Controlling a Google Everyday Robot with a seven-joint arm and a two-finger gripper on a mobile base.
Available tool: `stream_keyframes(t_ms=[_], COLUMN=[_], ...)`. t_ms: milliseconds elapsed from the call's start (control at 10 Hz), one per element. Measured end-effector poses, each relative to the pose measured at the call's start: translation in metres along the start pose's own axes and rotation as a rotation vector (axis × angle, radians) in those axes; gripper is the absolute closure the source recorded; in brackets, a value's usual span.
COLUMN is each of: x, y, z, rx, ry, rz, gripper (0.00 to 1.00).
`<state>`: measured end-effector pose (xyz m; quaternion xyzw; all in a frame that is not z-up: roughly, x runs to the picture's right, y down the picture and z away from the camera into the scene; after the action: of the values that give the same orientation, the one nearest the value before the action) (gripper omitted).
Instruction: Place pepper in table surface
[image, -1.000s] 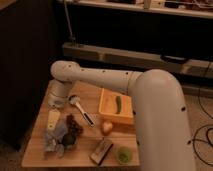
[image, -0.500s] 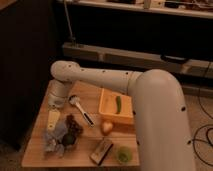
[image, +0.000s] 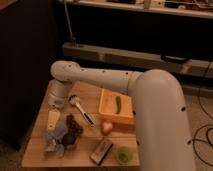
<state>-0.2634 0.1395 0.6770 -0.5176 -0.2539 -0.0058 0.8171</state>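
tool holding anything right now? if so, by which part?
Cannot tell. The tool hangs over the left side of the table surface; the pepper lies in the yellow bin, away from it.

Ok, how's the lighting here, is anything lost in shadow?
Camera view: dim, warm light; the table is lit, the background nearly black. The pepper in the bin shows plainly. The gripper, over the table's left side, stands out against the light wood beneath it. No glare on the arm.

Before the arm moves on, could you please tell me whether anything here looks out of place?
Nothing looks spilled or damaged. The pepper lies in the bin, not on the table; the claw hangs over the table's left side, away from it.
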Motion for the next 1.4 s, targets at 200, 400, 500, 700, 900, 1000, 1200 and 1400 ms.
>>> stream_keyframes(t_ms=[200, 400, 500, 700, 900, 1000, 1200, 1400], x=[0.003, 0.016, 0.027, 0.047, 0.083, 0.102, 0.157, 0.193], y=[-0.004, -0.014, -0.024, -0.044, -0.058, -0.060, -0.045, -0.025], z=[-0.013, -0.041, -0.061, -0.105, -0.151, -0.168, -0.202, -0.217], rx=[0.050, 0.114, 0.153, 0.235, 0.314, 0.347, 0.410, 0.455], ry=[0.062, 0.128, 0.153, 0.193, 0.235, 0.253, 0.277, 0.269], rz=[0.062, 0.140, 0.187, 0.285, 0.411, 0.468, 0.609, 0.713], gripper=[0.20, 0.20, 0.20, 0.20, 0.20, 0.20, 0.20, 0.20])
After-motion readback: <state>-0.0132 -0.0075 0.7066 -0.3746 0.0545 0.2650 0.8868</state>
